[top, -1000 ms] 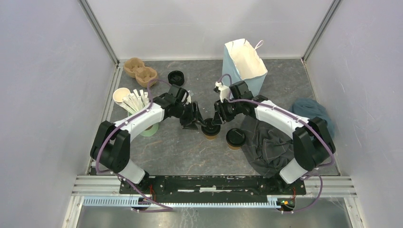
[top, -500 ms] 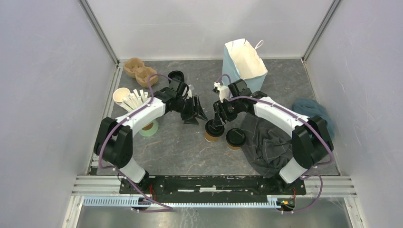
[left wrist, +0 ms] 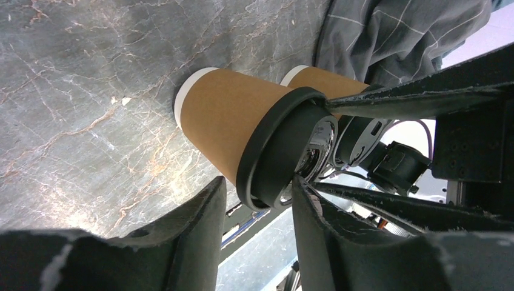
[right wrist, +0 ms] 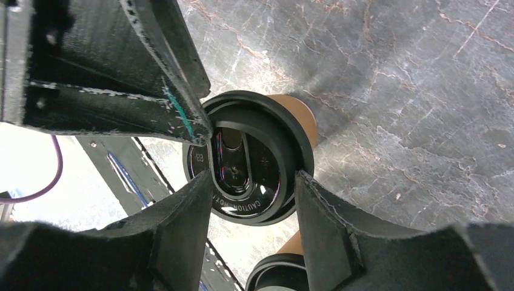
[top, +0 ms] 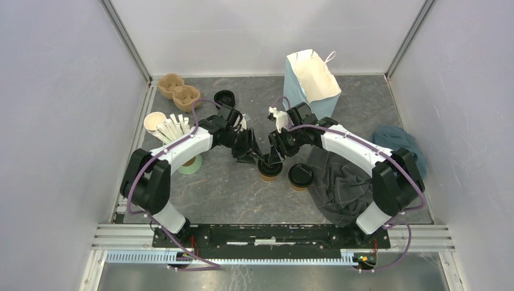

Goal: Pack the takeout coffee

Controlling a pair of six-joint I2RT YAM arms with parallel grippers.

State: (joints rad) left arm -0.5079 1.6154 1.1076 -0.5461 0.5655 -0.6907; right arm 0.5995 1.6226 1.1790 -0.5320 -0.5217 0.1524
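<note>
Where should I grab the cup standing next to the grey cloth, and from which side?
Take the cup high on its brown paper wall, coming down from above with fingers on its near and far sides. It stands upright; the cloth crowds its right and the other cup its left, so those sides probably leave little room for a finger.

Two white arms with black joints, looping purple cables, scuffed black claw fingers

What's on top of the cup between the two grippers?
A black sip lid sits on that cup, with the left gripper and right gripper both at the lid. The lid covers the cup's inside, so its contents cannot be seen.
</note>
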